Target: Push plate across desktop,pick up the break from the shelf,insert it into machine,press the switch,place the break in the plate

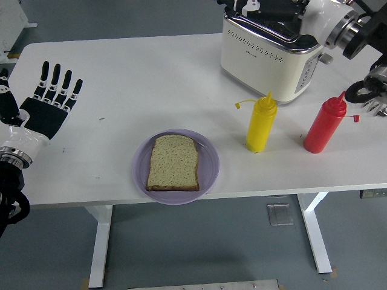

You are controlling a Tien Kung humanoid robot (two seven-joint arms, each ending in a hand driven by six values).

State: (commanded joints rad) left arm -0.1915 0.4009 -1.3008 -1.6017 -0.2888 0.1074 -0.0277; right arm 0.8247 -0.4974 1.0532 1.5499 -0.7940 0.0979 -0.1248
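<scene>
At the near edge of the white table (121, 72), a slice of bread (174, 162) lies flat on the lilac plate (208, 164), so the last step of the task looks done. The right hand (272, 7) is high over the top of the toaster (269, 57), cut by the frame; whether its fingers are spread or curled cannot be told. The left hand (45, 103) hovers at the table's left end, fingers straight and spread, holding nothing. What remains is probably a clean retreat: the right arm should lift clear of the toaster and pass well away from the yellow bottle (261, 124) and the red bottle (325, 125) (both upright, easily toppled).
</scene>
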